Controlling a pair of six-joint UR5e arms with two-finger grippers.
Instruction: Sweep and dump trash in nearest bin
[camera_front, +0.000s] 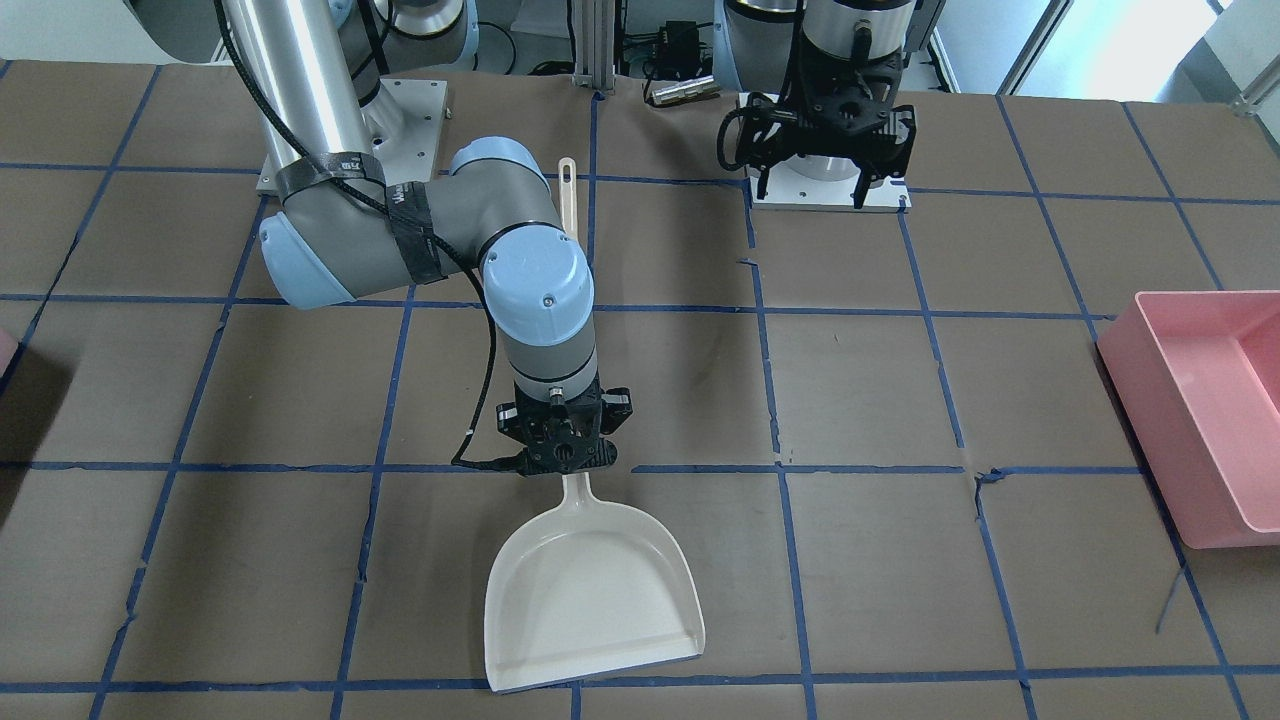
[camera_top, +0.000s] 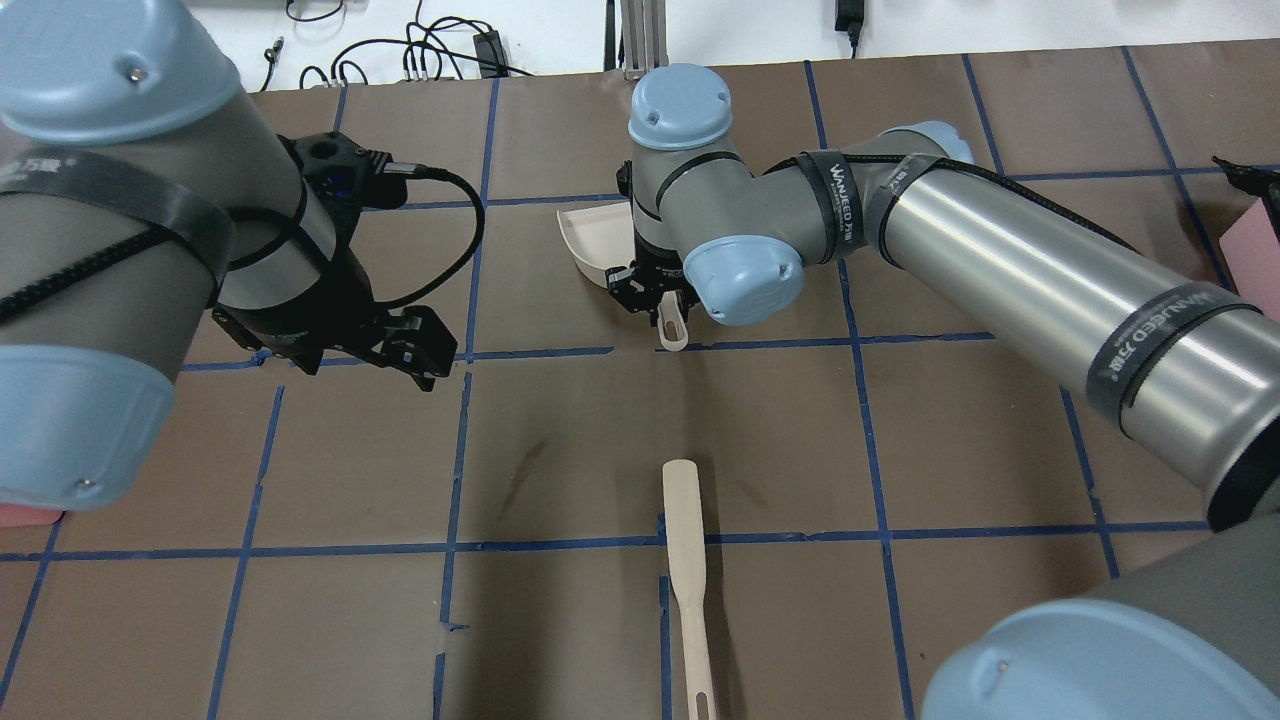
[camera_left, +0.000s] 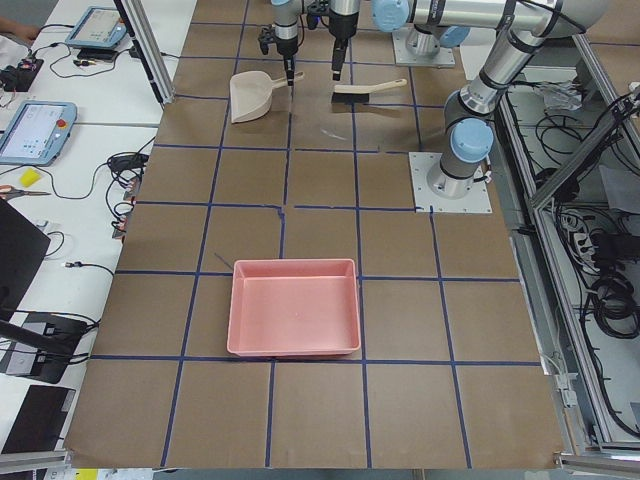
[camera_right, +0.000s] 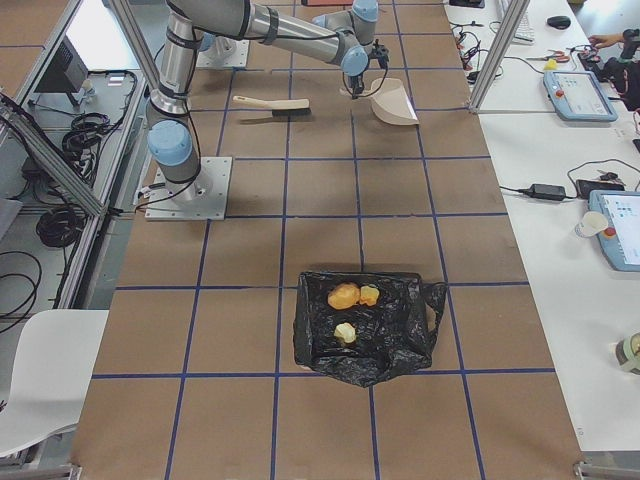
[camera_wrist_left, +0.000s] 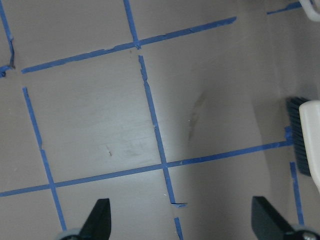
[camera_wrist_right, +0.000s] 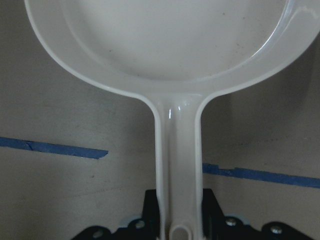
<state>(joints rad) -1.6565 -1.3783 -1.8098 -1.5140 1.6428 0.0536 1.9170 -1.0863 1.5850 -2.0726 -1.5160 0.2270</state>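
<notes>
Three golden-brown trash pieces (camera_right: 345, 295) lie on a black bag (camera_right: 390, 345) near the table's right end, far from both arms. The bin shows only as a pink sliver (camera_top: 1256, 245) at the overhead view's right edge. My right gripper (camera_front: 565, 468) is shut on the handle of a cream dustpan (camera_front: 590, 590) whose handle is raised off the table. The wrist view shows that handle (camera_wrist_right: 178, 165) running back between the fingers. My left gripper (camera_top: 415, 350) hangs open and empty above the table, its fingertips (camera_wrist_left: 98, 216) wide apart. A cream brush (camera_top: 686, 560) lies near the robot's side.
A large pink tub (camera_left: 293, 307) stands towards the table's left end, also seen at the front-facing view's right edge as the tub (camera_front: 1200, 410). Brown paper with a blue tape grid (camera_front: 780, 470) covers the table. The brush bristles (camera_wrist_left: 300, 135) show beside the left gripper.
</notes>
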